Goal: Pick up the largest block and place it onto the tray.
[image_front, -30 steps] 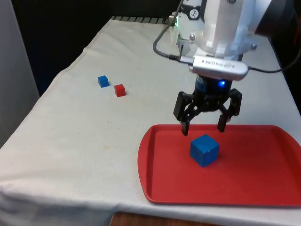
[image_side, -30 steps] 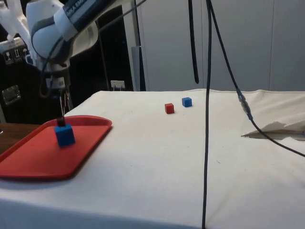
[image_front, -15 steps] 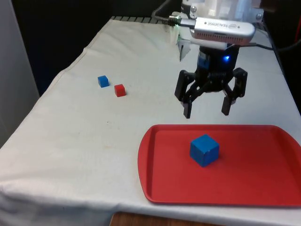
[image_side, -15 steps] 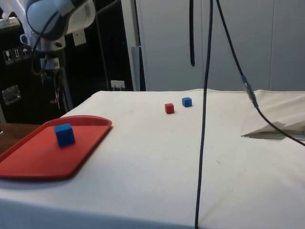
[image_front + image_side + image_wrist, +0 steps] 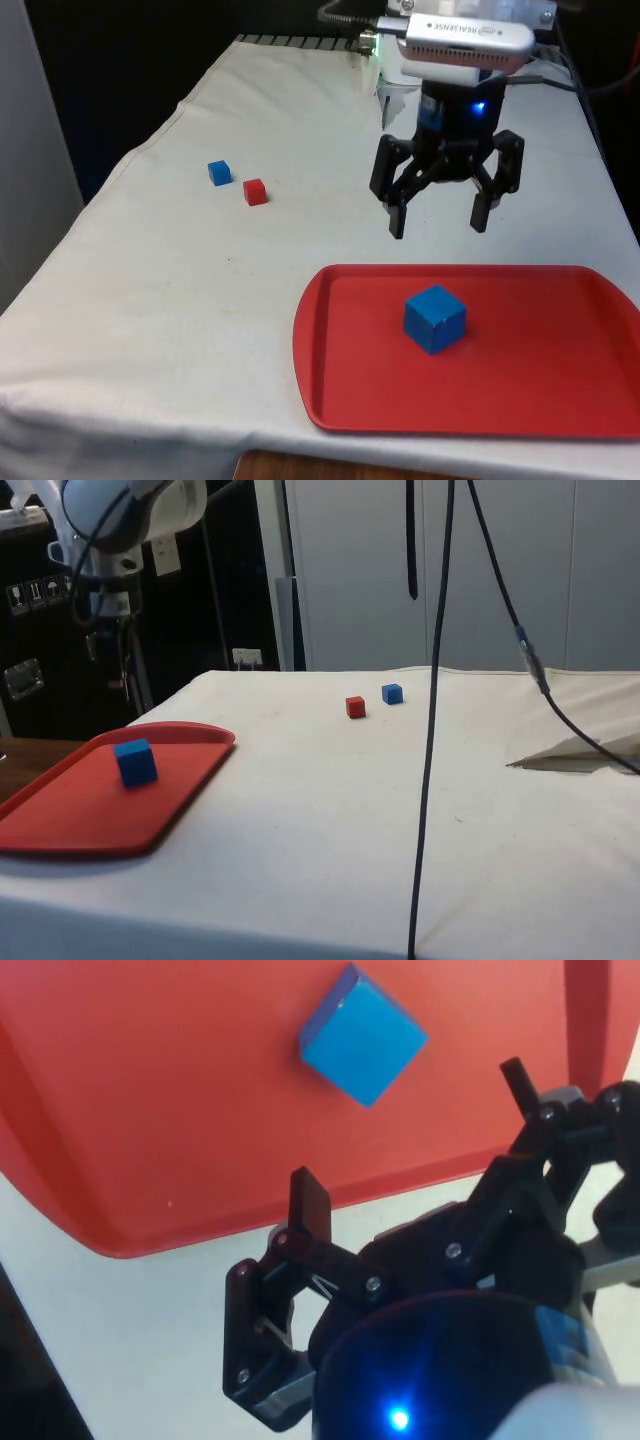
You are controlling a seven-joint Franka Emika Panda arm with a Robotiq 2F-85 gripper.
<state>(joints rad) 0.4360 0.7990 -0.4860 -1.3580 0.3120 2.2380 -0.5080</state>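
**Largest block delivered; arm pulls clear**

The big blue block (image 5: pixel 434 318) sits alone on the red tray (image 5: pixel 560 400) at the table's near edge, nothing touching it; a second ago the black gripper (image 5: pixel 440 222) hung just over it, and it has since risen straight up, fingers spread wide and holding nothing; the placement looks complete. Farther off, a small red cube (image 5: pixel 255 191) and small blue cube (image 5: pixel 219 172) rest on the white cloth (image 5: pixel 150 300).
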